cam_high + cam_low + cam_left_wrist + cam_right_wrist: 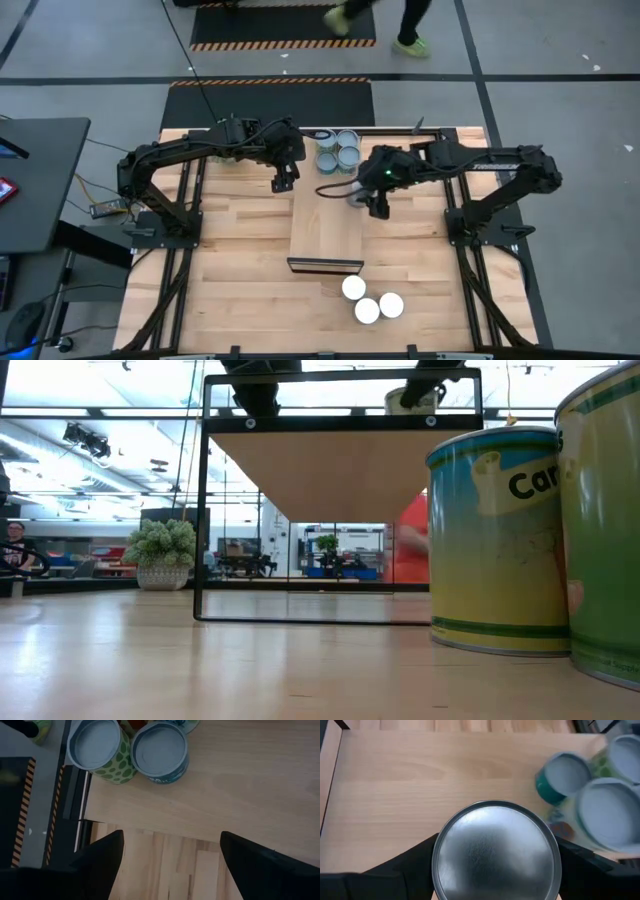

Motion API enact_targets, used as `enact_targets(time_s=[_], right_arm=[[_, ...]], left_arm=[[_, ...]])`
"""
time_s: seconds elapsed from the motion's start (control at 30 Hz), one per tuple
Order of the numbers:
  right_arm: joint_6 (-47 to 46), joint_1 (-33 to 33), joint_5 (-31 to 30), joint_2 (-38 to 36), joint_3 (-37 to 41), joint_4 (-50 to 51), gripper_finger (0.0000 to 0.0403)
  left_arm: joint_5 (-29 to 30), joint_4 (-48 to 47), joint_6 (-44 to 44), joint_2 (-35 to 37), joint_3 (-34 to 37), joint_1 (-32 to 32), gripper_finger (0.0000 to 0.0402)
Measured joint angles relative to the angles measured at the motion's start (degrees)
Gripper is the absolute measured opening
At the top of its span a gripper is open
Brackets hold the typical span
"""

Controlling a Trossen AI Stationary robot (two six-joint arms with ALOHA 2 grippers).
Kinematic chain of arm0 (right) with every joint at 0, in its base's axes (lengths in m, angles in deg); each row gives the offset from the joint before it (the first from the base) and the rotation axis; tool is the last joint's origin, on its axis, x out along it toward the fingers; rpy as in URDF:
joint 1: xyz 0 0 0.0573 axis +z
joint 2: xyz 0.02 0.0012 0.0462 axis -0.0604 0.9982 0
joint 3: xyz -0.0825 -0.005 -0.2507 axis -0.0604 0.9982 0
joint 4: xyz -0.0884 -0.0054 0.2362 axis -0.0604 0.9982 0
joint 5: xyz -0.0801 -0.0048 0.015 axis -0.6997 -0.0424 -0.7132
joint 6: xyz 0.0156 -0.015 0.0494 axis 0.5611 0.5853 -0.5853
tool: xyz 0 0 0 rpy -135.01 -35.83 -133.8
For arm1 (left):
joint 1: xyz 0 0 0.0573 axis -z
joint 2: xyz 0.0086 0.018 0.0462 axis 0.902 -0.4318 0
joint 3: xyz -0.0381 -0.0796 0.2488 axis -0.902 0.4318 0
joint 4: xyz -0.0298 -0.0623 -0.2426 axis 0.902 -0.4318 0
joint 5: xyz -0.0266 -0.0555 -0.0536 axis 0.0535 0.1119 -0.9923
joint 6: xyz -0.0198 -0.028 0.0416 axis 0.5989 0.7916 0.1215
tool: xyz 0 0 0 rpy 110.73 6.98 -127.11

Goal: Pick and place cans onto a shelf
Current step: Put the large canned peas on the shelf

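Shelf (325,235) — light-wood plank with a dark front edge, raised on a black frame at the middle of the butcher-block table (230,290).

Blue-grey-topped cans (338,150) — a cluster standing at the shelf's far end.

White-topped cans (368,300) — three, grouped on the table in front of the shelf's near end, just right of it.

Right hand (372,200) — over the shelf's right edge near the far end, fingers clamped on either side of a shiny-topped can (495,852); the can sits over the shelf board beside the blue-grey cluster.

Left hand (283,180) — off the shelf's far left corner, fingers apart, holding nothing.

Potted green plant (162,553) — at the table's far side in the low view.
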Motion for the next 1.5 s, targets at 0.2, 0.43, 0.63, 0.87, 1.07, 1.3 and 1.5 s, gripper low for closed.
enact_targets(time_s=[0.2,0.43,0.63,0.87,1.07,1.3,1.5], right_arm=[[-1.9,-0.1,0.1,3.2,0.0,-3.8,0.0324],[-1.6,-0.8,0.4,4.4,0.0,-4.8,0.0348],[1.0,-0.7,-0.2,4.5,0.0,-6.7,0.0368],[5.3,-0.7,-2.8,3.8,0.0,-8.7,0.0369],[15.6,-0.3,-7.6,3.8,0.1,-10.0,0.0369],[19.0,-0.3,-8.6,3.8,0.1,-13.3,0.0366],[18.9,1.0,-8.6,1.0,0.1,-15.3,0.0366]], left_arm=[[0.0,-0.2,0.3,0.0,0.0,0.0,0.0337],[0.0,-0.6,0.4,0.0,0.0,0.0,0.0337],[0.0,-0.6,0.4,0.0,0.0,0.0,0.0337],[0.0,-0.6,0.4,0.0,0.0,0.0,0.0337],[0.0,-0.6,0.4,0.0,0.0,0.0,0.0337],[0.0,-0.6,0.4,0.0,0.0,0.0,0.0337],[0.0,-0.6,0.5,0.0,0.0,0.0,0.0337]])
